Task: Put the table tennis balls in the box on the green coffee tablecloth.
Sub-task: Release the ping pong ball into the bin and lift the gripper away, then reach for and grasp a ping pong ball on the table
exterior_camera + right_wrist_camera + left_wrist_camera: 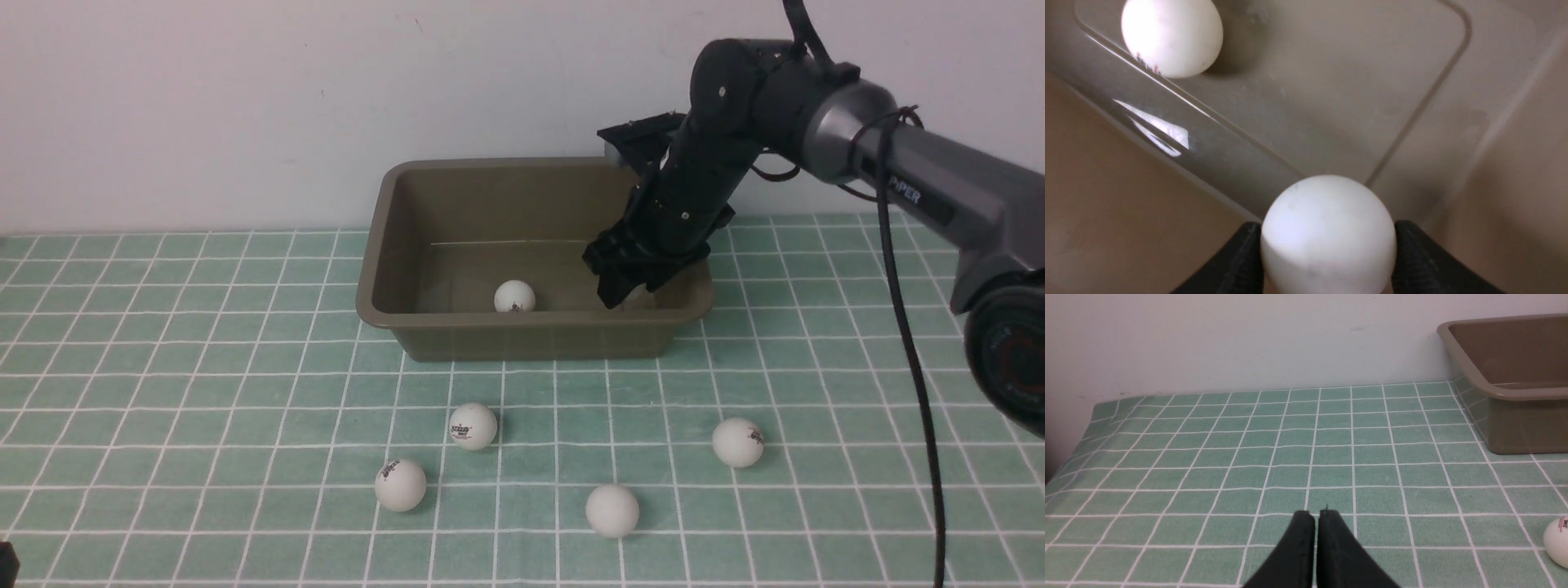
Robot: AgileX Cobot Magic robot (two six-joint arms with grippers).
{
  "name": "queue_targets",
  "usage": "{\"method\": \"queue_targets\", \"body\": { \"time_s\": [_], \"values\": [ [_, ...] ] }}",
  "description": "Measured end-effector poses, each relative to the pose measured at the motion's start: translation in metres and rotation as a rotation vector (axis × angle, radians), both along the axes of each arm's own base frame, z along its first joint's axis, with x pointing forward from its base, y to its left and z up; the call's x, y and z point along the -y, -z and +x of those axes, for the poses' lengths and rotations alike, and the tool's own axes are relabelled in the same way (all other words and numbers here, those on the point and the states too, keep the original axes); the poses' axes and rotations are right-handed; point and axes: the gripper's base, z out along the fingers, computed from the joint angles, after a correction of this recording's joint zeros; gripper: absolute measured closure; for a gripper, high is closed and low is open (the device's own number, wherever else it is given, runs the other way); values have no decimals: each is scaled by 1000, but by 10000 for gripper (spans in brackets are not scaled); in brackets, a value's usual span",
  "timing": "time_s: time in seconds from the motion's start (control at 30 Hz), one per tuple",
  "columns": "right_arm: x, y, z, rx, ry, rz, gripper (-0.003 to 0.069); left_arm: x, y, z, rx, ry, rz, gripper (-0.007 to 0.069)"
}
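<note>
The right gripper (616, 299) sat low inside the olive-brown box (522, 336), its fingers clamped across the widest part of a table tennis ball (1328, 234); the left gripper (1316, 517) hung well above the green coffee tablecloth (204, 367), jaws pressed together on nothing.

A second ball (514, 296) lay on the box floor near the front wall; four loose balls (473, 425) (400, 484) (612, 510) (737, 442) lay on the cloth in front of the box, apart from one another.

Handling, as judged: each ball was probably very light, smooth and thin-shelled – free to roll at a touch, and likely to squirt out of an off-centre pinch; a gentle grip across the full diameter, from above, looked safest.

The front view hid the held ball behind the black fingers; only the right wrist view showed it, held clear of the floor near a rounded corner. The left wrist view alone showed the left jaws – and one ball at its edge; only the front view gave the count on the cloth.
</note>
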Motion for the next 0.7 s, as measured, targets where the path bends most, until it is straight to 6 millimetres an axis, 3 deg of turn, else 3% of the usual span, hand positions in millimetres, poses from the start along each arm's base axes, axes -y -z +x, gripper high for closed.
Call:
{"method": "queue_targets", "body": {
  "time_s": [0.23,0.33,0.5,0.6,0.7],
  "values": [
    [-1,-1,0,1,-9,9,246,0,0,0,0,0,0,629],
    [0,-14,-3,24,-12,21,242,0,0,0,0,0,0,629],
    [7,-68,-11,143,-13,36,242,0,0,0,0,0,0,629],
    [22,-112,-22,229,17,55,240,0,0,0,0,0,0,629],
    [37,-137,-33,268,58,64,239,0,0,0,0,0,0,629]
  ]
}}
